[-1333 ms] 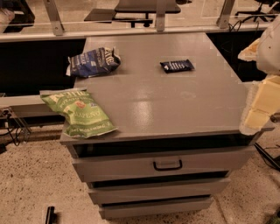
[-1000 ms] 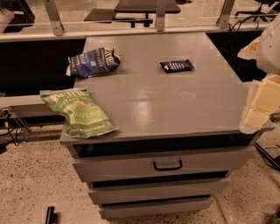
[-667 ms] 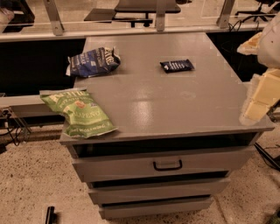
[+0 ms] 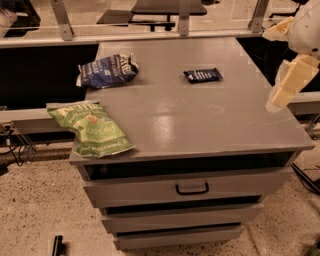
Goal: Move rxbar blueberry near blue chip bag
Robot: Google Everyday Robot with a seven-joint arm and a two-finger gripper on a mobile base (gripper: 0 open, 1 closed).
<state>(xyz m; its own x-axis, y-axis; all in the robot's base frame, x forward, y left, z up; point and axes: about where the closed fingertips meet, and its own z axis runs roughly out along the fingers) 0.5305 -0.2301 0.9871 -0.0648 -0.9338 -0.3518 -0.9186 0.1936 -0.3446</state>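
Note:
The rxbar blueberry (image 4: 203, 75) is a small dark navy wrapper with white lettering, lying flat at the back right of the grey cabinet top (image 4: 200, 120). The blue chip bag (image 4: 107, 70) is a wrinkly dark blue foil bag lying at the back left, well apart from the bar. My gripper (image 4: 289, 80) is cream-coloured and hangs at the right edge of the view, above the cabinet's right side. It is to the right of the bar and a little nearer the front, and it holds nothing.
A bright green chip bag (image 4: 91, 129) lies at the front left corner, overhanging the edge. The cabinet has drawers (image 4: 192, 188) below its top. A rail with metal posts (image 4: 184, 15) runs behind the cabinet. The floor is speckled.
My gripper has moved upward a little at the right edge of the view. The bar and both bags have not moved.

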